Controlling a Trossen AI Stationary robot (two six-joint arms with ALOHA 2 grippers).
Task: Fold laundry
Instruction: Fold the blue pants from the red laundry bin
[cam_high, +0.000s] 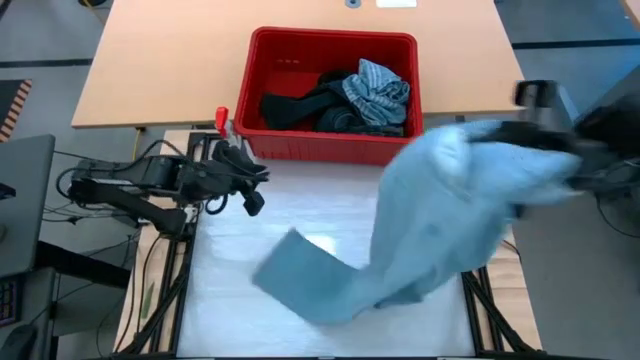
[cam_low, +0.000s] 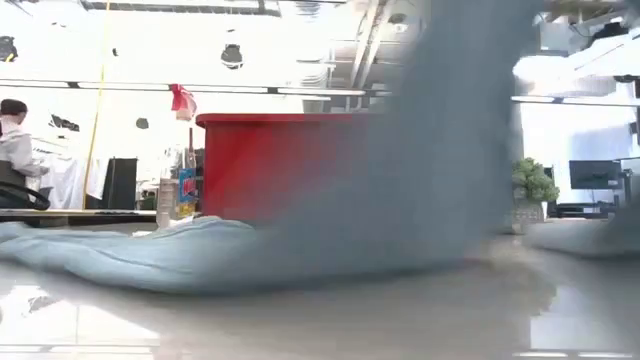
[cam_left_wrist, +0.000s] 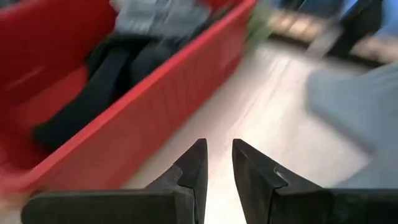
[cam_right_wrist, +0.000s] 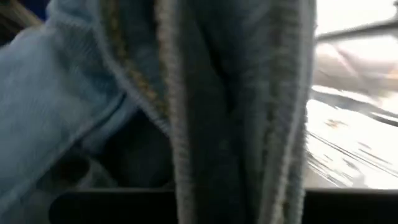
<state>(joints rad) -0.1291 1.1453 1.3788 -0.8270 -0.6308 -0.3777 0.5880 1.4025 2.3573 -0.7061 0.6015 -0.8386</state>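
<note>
The right gripper (cam_high: 560, 150) sits high at the right edge of the table, its fingers pinched on the top of a light blue garment (cam_high: 440, 210); the right wrist view is filled with that cloth's folds and stitched seam (cam_right_wrist: 168, 93), right up against the camera. From the grip the garment hangs down and trails toward the middle of the white table (cam_high: 240, 320), where its lower end lies flat as a blunt flap (cam_high: 300, 280). In the low view the same cloth rises as a wide grey-blue column (cam_low: 440, 150) with its tail spread along the tabletop (cam_low: 150, 260).

The left gripper (cam_high: 250, 195) is moving at the table's left side, just in front of the red basket (cam_high: 330, 145), well apart from the blue garment. Its two dark fingers (cam_left_wrist: 193, 171) stand nearly together with a narrow gap between them (nothing lies in that gap).

Inside the basket lie the other pieces: a grey-blue striped garment (cam_high: 378, 92) on top toward the right, and black clothing (cam_high: 295, 108) beside it. The left wrist view shows the basket's red wall (cam_left_wrist: 143, 106) close by, dark cloth (cam_left_wrist: 106, 81) within.
</note>
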